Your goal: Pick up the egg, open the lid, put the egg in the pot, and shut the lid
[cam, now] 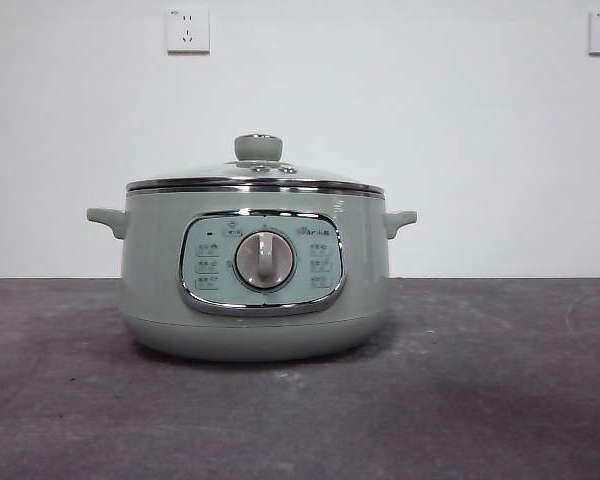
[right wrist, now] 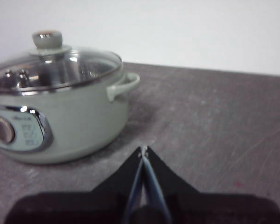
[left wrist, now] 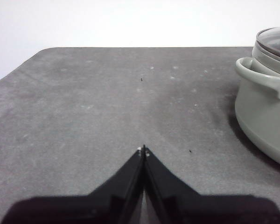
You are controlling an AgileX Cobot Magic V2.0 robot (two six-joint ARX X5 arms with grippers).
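You see the pot [cam: 255,290], a round, smooth sage-green cooker with two stubby side handles and a chrome-framed dial panel, standing on the matte, scuffed grey table [cam: 500,400]; the domed glass lid [cam: 255,178] with steel rim and pale-green knob sits closed on it. Your left end effector [left wrist: 143,149] and right end effector [right wrist: 143,149] each hang over bare table to either side of the pot, black jaws pressed together on nothing; the egg is not visible to you.
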